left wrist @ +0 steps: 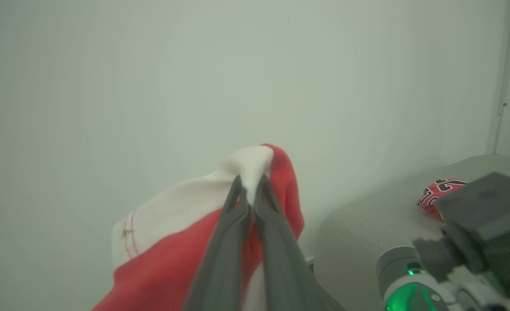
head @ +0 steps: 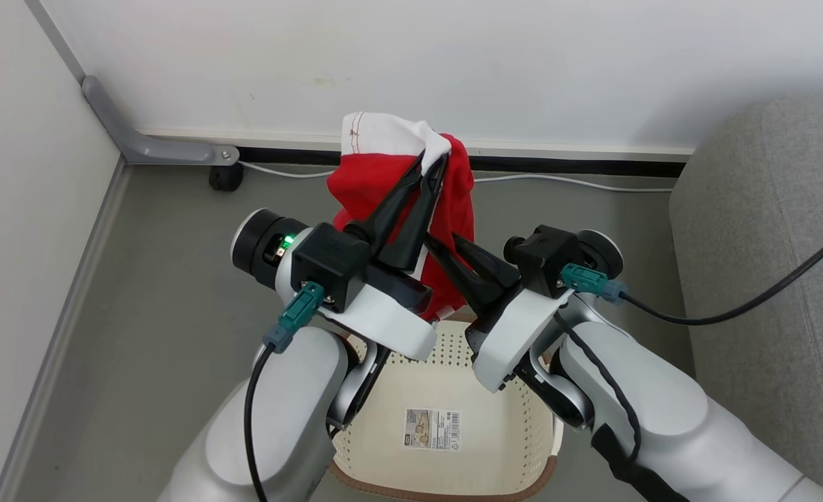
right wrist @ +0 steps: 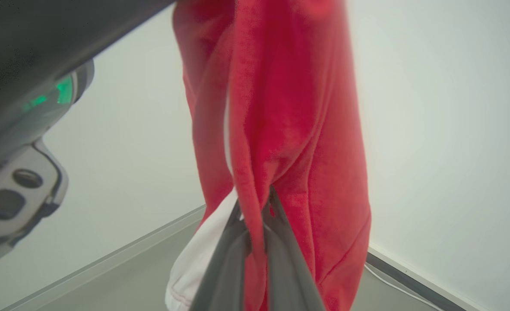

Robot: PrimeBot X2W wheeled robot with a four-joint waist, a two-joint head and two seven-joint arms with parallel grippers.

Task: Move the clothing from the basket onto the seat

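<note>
A red garment with white trim (head: pixel 383 178) hangs in the air above the basket, part of the clothing. My left gripper (head: pixel 433 160) is shut on its white top edge, seen close in the left wrist view (left wrist: pixel 250 183). My right gripper (head: pixel 442 240) is shut on a red fold lower down (right wrist: pixel 257 203). The cream perforated basket (head: pixel 522 432) stands on the floor beneath my arms, its bottom bare except for a label (head: pixel 432 429). The grey seat (head: pixel 766 230) is to the right. A red jersey with dark letters (left wrist: pixel 438 194) lies on the seat (left wrist: pixel 367 216).
A white wall runs close behind the garment, with a black baseboard and a white cable (head: pixel 564 181) along the floor. A grey bracket with a black caster (head: pixel 224 176) sits in the left corner beside a pale partition. A black cable (head: pixel 766 300) crosses the seat's front.
</note>
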